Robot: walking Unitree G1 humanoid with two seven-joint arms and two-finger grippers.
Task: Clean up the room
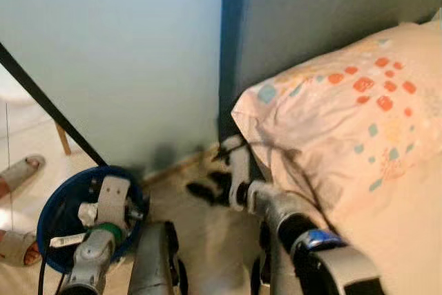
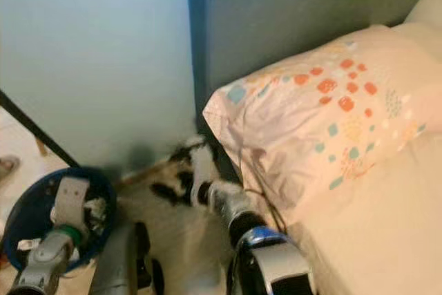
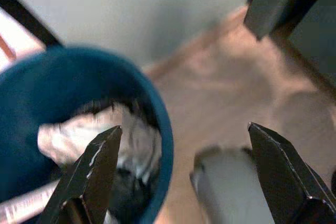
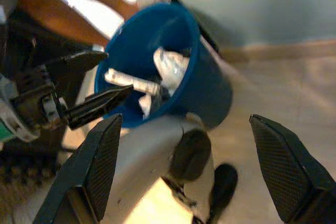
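A blue bin (image 1: 52, 215) stands on the floor by the wall at my lower left, with crumpled white paper (image 3: 79, 137) and a white tube (image 4: 131, 82) inside. My left gripper (image 3: 184, 128) hovers at the bin's rim, open and holding nothing. My right gripper (image 4: 186, 119) is low over the floor beside the bed corner. It is also open and holding nothing, and its black fingers (image 1: 204, 190) are blurred.
A patterned pillow (image 1: 338, 115) lies on the bed (image 1: 407, 240) at my right, against a dark headboard (image 1: 311, 18). A black slanted strip runs along the pale wall's left edge. Two slippered feet are at the far left.
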